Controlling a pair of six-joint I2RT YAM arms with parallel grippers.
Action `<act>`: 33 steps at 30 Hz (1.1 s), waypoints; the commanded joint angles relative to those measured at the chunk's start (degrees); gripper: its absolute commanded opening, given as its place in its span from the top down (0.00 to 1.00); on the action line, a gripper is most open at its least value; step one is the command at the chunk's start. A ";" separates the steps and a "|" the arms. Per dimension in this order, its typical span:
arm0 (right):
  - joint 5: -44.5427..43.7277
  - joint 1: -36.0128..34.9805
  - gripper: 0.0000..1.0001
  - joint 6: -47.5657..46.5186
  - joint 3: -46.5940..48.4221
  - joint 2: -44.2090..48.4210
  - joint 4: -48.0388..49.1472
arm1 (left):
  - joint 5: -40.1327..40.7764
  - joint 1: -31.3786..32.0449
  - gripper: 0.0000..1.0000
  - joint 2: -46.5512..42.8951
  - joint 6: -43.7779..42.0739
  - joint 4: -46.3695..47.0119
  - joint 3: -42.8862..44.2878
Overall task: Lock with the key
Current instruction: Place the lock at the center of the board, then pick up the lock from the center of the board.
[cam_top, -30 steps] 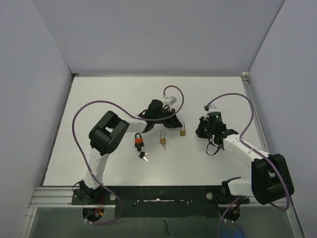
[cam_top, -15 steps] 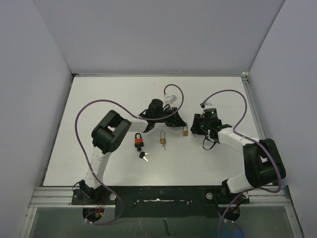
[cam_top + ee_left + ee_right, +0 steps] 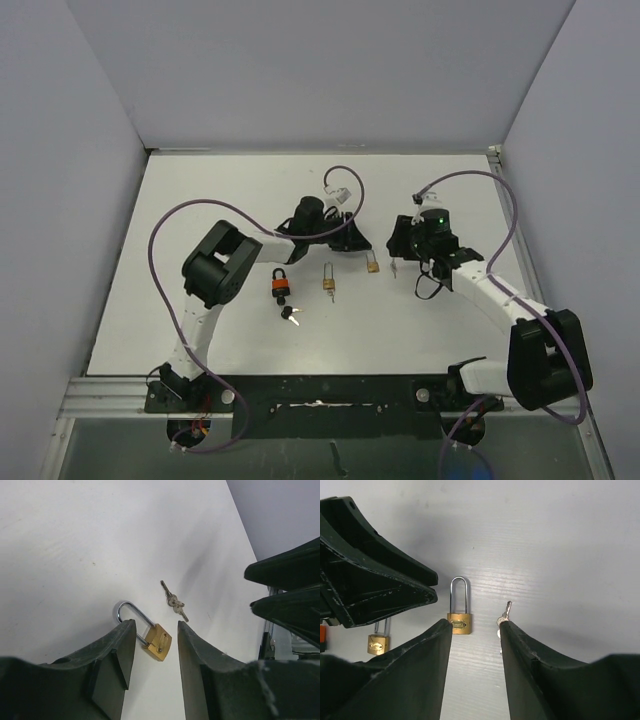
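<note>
A small brass padlock [image 3: 372, 264] with its shackle raised lies on the white table, and a small silver key bunch [image 3: 394, 268] lies just right of it. My left gripper [image 3: 350, 242] is open just left of and behind the padlock. In the left wrist view the padlock [image 3: 152, 637] lies between the open fingertips, with the keys [image 3: 173, 601] beyond. My right gripper [image 3: 398, 246] is open above the keys. In the right wrist view the padlock [image 3: 459, 615] sits by the left fingertip and the key [image 3: 504, 612] touches the right one.
A second brass padlock [image 3: 328, 281] with a key below it lies left of centre; it also shows in the right wrist view [image 3: 378, 641]. An orange-bodied padlock [image 3: 281, 286] with keys [image 3: 290, 315] lies further left. Purple cables loop over both arms.
My right gripper swung left toward the padlock, then drew back a little, uncovering the keys. My left gripper edged left and back, away from the padlock.
</note>
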State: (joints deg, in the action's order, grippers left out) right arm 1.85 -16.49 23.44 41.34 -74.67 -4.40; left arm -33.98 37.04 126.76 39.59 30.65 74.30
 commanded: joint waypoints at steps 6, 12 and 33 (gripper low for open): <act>-4.52 0.06 0.86 6.10 5.53 6.06 -4.83 | 3.06 -1.35 0.62 -7.67 -8.25 -3.53 -0.69; -1.87 0.22 0.86 1.53 4.01 9.58 -2.96 | 8.80 -1.31 0.62 -12.87 -15.93 -9.36 -3.13; 7.29 -12.94 0.67 -7.38 3.31 6.89 0.41 | 8.55 -11.87 0.96 -32.73 -13.15 -2.88 -23.41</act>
State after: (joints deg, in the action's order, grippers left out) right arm 15.88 -23.33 19.14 43.59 -67.53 -5.82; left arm -21.47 30.79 98.96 22.52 20.60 54.02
